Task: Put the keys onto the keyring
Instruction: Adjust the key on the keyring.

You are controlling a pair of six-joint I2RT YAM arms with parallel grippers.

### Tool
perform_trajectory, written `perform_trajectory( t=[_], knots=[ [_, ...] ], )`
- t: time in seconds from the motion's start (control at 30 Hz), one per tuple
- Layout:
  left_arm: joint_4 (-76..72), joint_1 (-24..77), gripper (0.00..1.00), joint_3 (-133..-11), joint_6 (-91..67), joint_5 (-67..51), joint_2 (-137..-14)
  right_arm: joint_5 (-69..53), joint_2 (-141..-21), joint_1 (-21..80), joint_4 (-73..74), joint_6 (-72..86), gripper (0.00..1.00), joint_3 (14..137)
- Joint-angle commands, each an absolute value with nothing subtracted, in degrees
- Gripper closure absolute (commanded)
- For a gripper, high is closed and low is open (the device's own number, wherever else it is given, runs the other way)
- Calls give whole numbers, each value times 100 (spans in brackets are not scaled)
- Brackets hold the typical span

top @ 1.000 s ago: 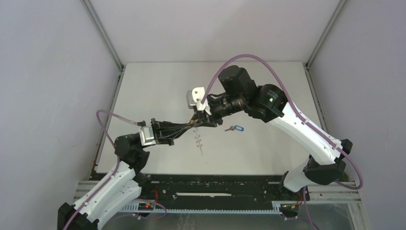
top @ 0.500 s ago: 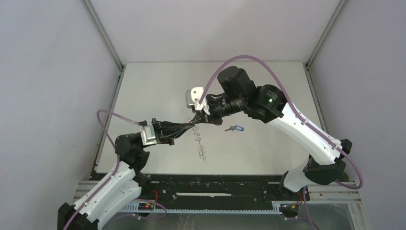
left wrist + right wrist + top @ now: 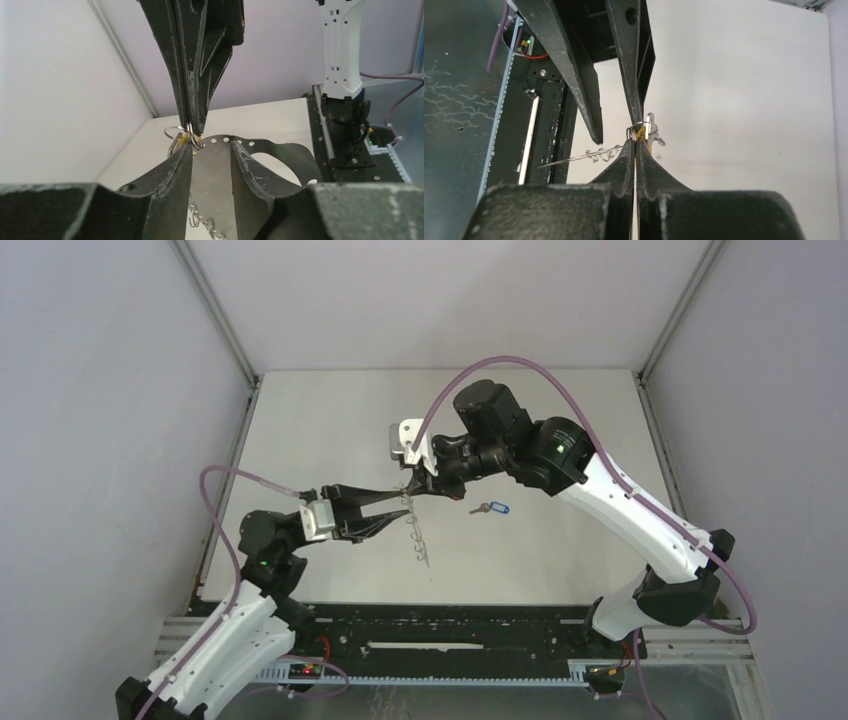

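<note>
Hanging above the middle of the pale table (image 3: 560, 420), the thin grey keyring plate (image 3: 418, 540) shows edge-on in the top view. It appears as a slim line running toward the near side, with a cluster of small metal loops along it. Its upper end sits at the spot where the two grippers meet.

The right gripper (image 3: 411, 491) reaches in from the right. In its own wrist view its fingers (image 3: 626, 160) are clenched together on the yellow-headed metal key (image 3: 641, 134). A small silver split ring (image 3: 636, 128) sits at the same pinch. From there the keyring plate (image 3: 584, 156) trails off to the left with its loops.

The left gripper (image 3: 405, 505) comes in from the left, its jaws spread and gripping nothing. In the left wrist view one finger (image 3: 175, 167) lies just beside the split rings (image 3: 192, 140) and a sliver of yellow. The other finger (image 3: 242, 160) stands well apart from them. The right gripper's closed fingertips drop into that gap from above. Whether the nearer left finger actually touches the rings cannot be told.

A blue-tagged metal key (image 3: 491, 508) lies flat on the table just right of the grippers, apart from both and from the keyring.
</note>
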State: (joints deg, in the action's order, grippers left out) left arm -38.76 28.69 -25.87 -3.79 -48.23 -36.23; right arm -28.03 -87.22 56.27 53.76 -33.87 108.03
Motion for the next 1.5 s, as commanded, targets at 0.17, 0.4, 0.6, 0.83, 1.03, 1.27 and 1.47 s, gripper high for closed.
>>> perform_trajectory(
  t=[0.17, 0.4, 0.6, 0.83, 1.03, 1.27, 1.47],
  knots=[
    [-307, 2312, 60, -3660, 2484, -5748, -2820, -3380, -8532, 5568, 5533, -3208, 100, 10628],
    [518, 2289, 59, -3965, 4105, -5950, -3221, -3556, -8640, 5652, 5628, -3164, 100, 10667],
    [622, 2300, 55, -4310, 4173, -6232, -3693, -3604, -8716, 5773, 5709, -3158, 100, 10657],
    [617, 2298, 78, -4315, 3955, -6485, -3562, -3500, -8702, 5770, 5595, -3084, 100, 10604],
    [988, 2303, 83, -4251, 4128, -6649, -3262, -3347, -8642, 5672, 5353, -2906, 100, 10472],
    [1126, 2303, 100, -4201, 4416, -6565, -3209, -3341, -8675, 5667, 5296, -2840, 100, 10421],
    [1129, 2303, 32, -4157, 4872, -6317, -3156, -3520, -8719, 5708, 5421, -2902, 100, 10421]
  ],
)
